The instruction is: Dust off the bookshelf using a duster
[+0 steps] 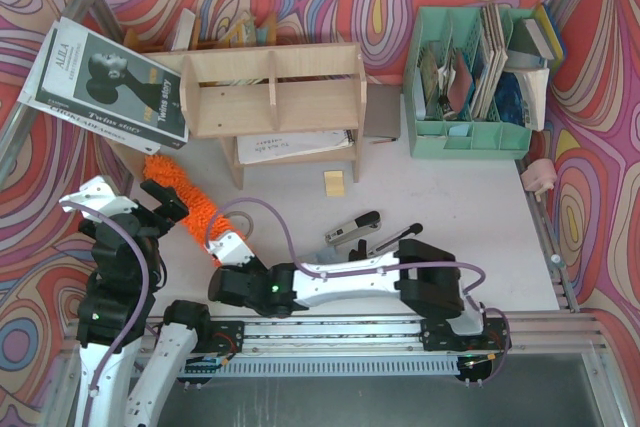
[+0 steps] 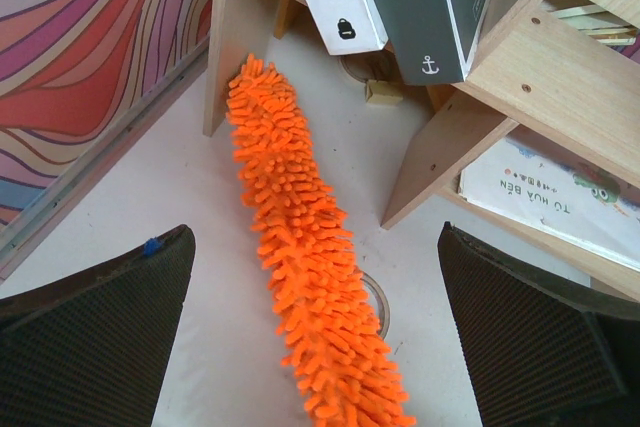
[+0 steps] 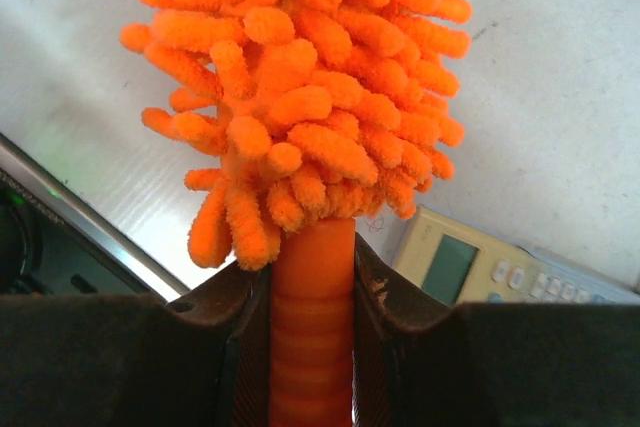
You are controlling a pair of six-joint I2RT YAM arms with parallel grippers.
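Observation:
The duster (image 1: 193, 205) lies slanted on the white table in front of the bookshelf's left end, its orange fluffy head (image 2: 305, 267) pointing at the shelf's left leg. My right gripper (image 1: 221, 245) is shut on the ribbed orange handle (image 3: 312, 337), just below the fluff (image 3: 300, 77). My left gripper (image 1: 164, 201) hovers open high up to the left of the head, not touching it. The bookshelf (image 1: 272, 87) stands at the back centre; its plywood legs (image 2: 435, 162) show in the left wrist view.
A large dark book (image 1: 105, 82) leans on the shelf's left end. A notebook (image 1: 295, 144) lies under the shelf. A mint-green organiser (image 1: 470, 137) stands back right. A stapler (image 1: 352, 229), sticky notes (image 1: 334, 182) and a calculator (image 3: 480, 262) lie on the table.

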